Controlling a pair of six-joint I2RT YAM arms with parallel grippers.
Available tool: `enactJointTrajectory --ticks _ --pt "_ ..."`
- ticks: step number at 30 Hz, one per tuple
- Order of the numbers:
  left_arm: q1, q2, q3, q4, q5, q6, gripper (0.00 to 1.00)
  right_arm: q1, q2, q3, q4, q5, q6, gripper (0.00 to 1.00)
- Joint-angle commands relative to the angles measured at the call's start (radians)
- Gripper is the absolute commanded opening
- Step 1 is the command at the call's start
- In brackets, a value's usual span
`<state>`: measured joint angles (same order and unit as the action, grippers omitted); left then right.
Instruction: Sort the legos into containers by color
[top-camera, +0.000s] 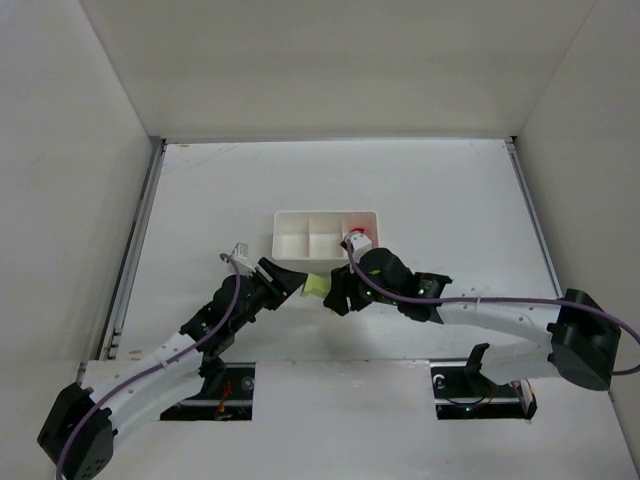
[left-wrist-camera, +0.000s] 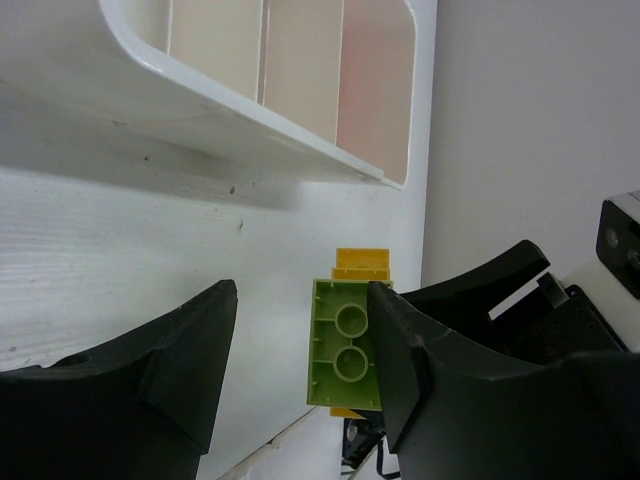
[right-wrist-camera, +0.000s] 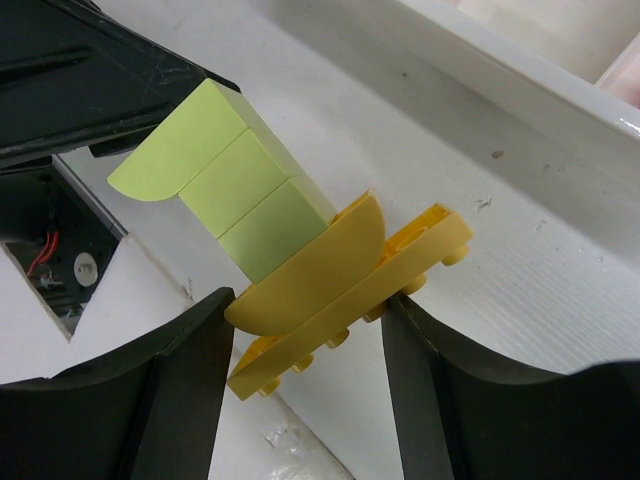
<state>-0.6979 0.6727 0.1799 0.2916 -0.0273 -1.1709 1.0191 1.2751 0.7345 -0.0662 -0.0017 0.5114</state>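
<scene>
Green lego (right-wrist-camera: 230, 185) stuck onto yellow legos (right-wrist-camera: 420, 250), which the right fingers (right-wrist-camera: 480, 400) pinch. The left fingers (left-wrist-camera: 450, 400) are spread, one touching the green lego, just beside the white tray (top-camera: 325, 212) on the bench (top-camera: 450, 190).

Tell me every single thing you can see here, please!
tray: one, white, three compartments, middle of the table.
red lego: one that I can see, red, in the tray's right-end compartment.
green lego: light green, number of pieces unclear, stuck onto the yellow legos, between the two grippers.
yellow legos: two, yellow, a half-round piece and a flat plate, just in front of the tray.
table: one, white, under everything.
walls: white, around the table.
left gripper: one, black, jaws apart, one finger touching the green lego.
right gripper: one, black, closed on the yellow legos.
</scene>
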Motion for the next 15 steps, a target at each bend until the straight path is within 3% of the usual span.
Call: enactJointTrajectory --ticks 1,15 --pt "-0.007 -0.016 0.036 0.015 0.032 0.011 0.52 -0.003 0.012 0.06 0.011 -0.029 -0.02 0.46" --pt "0.047 -0.127 0.016 0.018 0.067 0.013 0.58 -0.02 -0.006 0.034 0.014 -0.032 -0.013 0.46"
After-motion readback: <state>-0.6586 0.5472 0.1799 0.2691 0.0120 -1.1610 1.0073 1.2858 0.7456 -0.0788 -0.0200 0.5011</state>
